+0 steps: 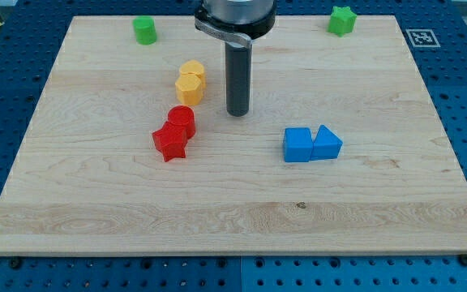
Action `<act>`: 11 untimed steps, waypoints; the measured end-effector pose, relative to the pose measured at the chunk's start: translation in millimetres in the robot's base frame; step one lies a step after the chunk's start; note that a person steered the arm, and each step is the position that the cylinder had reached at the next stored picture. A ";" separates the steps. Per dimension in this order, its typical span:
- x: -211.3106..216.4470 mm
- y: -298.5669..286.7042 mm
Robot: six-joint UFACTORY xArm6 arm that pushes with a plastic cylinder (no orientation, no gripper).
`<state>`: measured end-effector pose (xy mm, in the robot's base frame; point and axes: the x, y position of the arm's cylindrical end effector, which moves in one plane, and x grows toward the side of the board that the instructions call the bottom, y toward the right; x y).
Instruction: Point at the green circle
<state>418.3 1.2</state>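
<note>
The green circle (145,30), a short green cylinder, stands near the board's top edge at the view's upper left. My tip (238,113) rests on the board near the middle, well to the right of and below the green circle. The rod rises straight up from the tip to the arm at the view's top. The tip touches no block. The nearest blocks are the two yellow ones just to its left.
A green star (342,20) sits at the top right. Two yellow blocks (190,83) touch each other left of the tip. A red cylinder (182,120) and red star (169,142) lie below them. A blue cube (297,145) and blue triangle (327,143) lie at the right.
</note>
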 end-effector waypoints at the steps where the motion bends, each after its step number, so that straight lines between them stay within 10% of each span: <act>1: -9.6 9.8; 4: -112.9 43.4; 8: -226.8 -100.7; 11: -227.0 -200.4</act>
